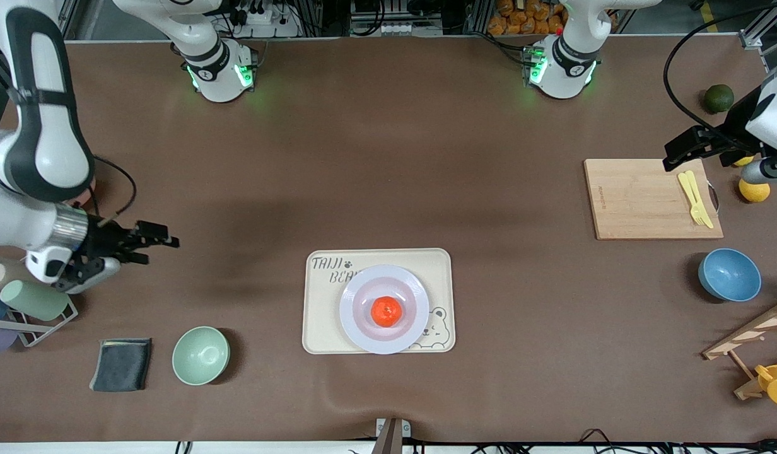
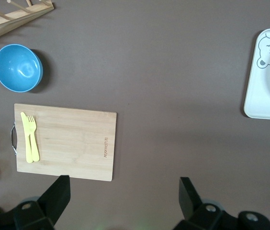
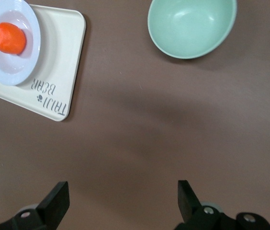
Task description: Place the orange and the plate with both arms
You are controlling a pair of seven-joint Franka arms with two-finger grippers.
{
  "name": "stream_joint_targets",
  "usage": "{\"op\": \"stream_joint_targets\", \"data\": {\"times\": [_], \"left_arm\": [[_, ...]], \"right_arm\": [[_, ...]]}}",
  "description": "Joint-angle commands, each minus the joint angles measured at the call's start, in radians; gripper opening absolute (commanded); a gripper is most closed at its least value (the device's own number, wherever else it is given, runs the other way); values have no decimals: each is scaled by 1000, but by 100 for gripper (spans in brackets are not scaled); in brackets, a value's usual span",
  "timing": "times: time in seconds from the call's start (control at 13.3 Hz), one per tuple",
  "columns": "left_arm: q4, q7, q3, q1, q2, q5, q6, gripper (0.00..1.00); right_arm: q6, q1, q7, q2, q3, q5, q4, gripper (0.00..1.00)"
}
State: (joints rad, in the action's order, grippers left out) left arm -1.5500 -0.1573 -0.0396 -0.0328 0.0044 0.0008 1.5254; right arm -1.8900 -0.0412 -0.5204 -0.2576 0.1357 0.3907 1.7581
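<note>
The orange (image 1: pixel 386 311) lies in the middle of the pale plate (image 1: pixel 354 315), which sits on the cream bear tray (image 1: pixel 319 315) near the front camera. My right gripper (image 1: pixel 158 249) is open and empty over bare table toward the right arm's end. Its wrist view shows its own gripper (image 3: pixel 123 201), the orange (image 3: pixel 8 38), the plate (image 3: pixel 15 72) and the tray (image 3: pixel 63 57). My left gripper (image 1: pixel 675 154) is open and empty over the table beside the cutting board's corner. Its wrist view shows its own gripper (image 2: pixel 124 199) and the tray's end (image 2: pixel 264 96).
A green bowl (image 1: pixel 200 355) and a grey cloth (image 1: pixel 121 364) lie toward the right arm's end, beside a rack of cups (image 1: pixel 35 299). Toward the left arm's end are a cutting board (image 1: pixel 647 198) with yellow cutlery, a blue bowl (image 1: pixel 730 274), lemons (image 1: pixel 754 189), a dark green fruit (image 1: pixel 718 98) and a wooden rack (image 1: pixel 754 334).
</note>
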Motion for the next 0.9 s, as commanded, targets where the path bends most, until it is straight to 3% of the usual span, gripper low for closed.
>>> {"op": "stream_joint_targets", "data": {"times": [0.0,0.15,0.52,0.67,0.82], "left_arm": [[-7,21,-6,2,-7,-7,-5,100],[-7,21,-6,-1,-6,-7,-2,100],[-5,22,-6,1,0,-7,2,100],[-5,21,-6,-1,3,-7,5,100],[-5,21,-6,-2,8,-5,6,100]], "right_arm": [[104,37,135,171,-18,-122,27,100],[179,33,239,253,-21,-218,17,100],[250,86,478,323,-27,-282,-31,100],[256,148,592,325,-101,-311,-57,100],[267,141,606,325,-128,-413,-72,100]]}}
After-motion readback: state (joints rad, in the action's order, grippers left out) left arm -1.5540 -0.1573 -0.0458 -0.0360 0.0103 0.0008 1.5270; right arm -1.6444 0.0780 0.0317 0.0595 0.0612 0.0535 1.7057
